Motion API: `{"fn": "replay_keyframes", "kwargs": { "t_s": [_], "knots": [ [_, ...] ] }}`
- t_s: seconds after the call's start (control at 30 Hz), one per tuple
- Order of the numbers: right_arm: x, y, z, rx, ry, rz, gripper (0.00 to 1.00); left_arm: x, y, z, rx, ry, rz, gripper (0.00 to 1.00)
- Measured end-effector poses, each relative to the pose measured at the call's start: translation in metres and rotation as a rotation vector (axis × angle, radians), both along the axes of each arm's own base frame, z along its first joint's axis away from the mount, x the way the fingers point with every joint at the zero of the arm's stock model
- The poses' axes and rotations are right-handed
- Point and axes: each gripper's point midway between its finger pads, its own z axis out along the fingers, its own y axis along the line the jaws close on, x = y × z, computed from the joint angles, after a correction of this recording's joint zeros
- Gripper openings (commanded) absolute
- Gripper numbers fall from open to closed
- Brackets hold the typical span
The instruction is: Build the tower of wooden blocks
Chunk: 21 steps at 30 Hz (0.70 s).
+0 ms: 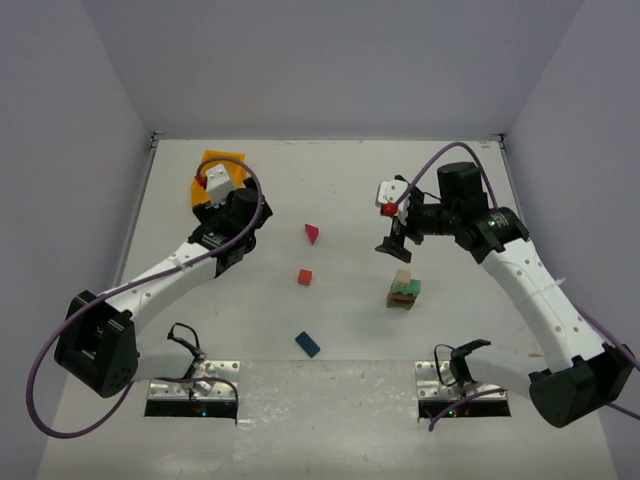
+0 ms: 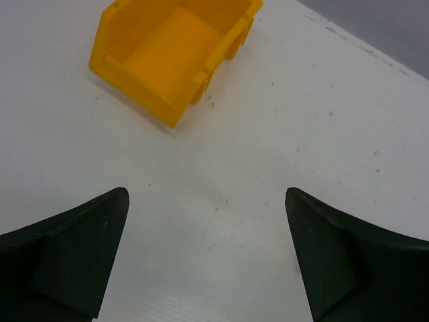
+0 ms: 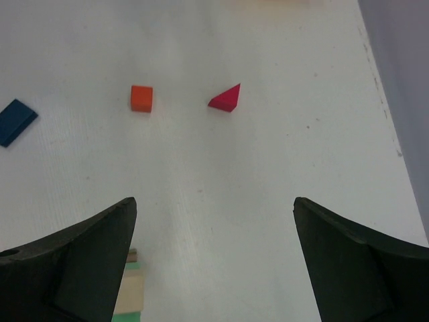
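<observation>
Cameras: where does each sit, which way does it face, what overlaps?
Top external: above and behind the bases, looking down on the table; left arm, right arm show.
Left wrist: low, facing the bin; open left gripper shows.
Right wrist: low, facing prism, orange cube, blue block, tower at bottom edge; open right gripper shows.
Shared: top and right wrist both see those blocks.

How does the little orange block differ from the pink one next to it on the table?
Shape: the orange block is a cube, the pink block a triangular wedge. Colour: the orange block is orange-red, the pink block magenta. Place: the pink block lies farther back on the table than the orange block. Both are small and lie loose, apart from the stack.
</observation>
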Motion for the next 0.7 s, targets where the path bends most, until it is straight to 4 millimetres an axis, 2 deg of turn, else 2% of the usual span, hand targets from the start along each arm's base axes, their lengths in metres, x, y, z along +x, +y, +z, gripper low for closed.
{"fn": "replay_keyframes", "kwargs": {
  "t_s": [0.1, 0.2, 0.4, 0.47, 0.53, 0.63, 0.7],
  "knots": [
    [0.018, 0.014, 0.023, 0.079, -0.008, -0.012, 0.99, 0.001, 0.000, 0.014, -0.023, -0.049, 0.000, 1.00],
    [0.032, 0.028, 0.043, 0.158, -0.003, -0.012, 0.99, 0.004, -0.001, 0.020, -0.030, -0.077, 0.001, 1.00],
    [0.030, 0.060, 0.056, 0.305, 0.100, 0.015, 0.99, 0.009, -0.006, 0.026, -0.038, -0.114, -0.023, 1.00],
    [0.025, 0.077, 0.051, 0.316, 0.129, 0.019, 0.99, 0.011, -0.008, 0.026, -0.044, -0.123, -0.038, 1.00],
    [0.019, 0.094, 0.037, 0.298, 0.150, 0.010, 0.99, 0.011, -0.009, 0.026, -0.053, -0.130, -0.053, 1.00],
    [0.008, 0.116, 0.001, 0.237, 0.230, -0.004, 0.99, 0.007, -0.007, 0.023, -0.069, -0.139, -0.066, 1.00],
    [0.009, 0.123, -0.026, 0.185, 0.280, -0.040, 0.99, 0.001, -0.004, 0.018, -0.077, -0.141, -0.074, 1.00]
  ]
}}
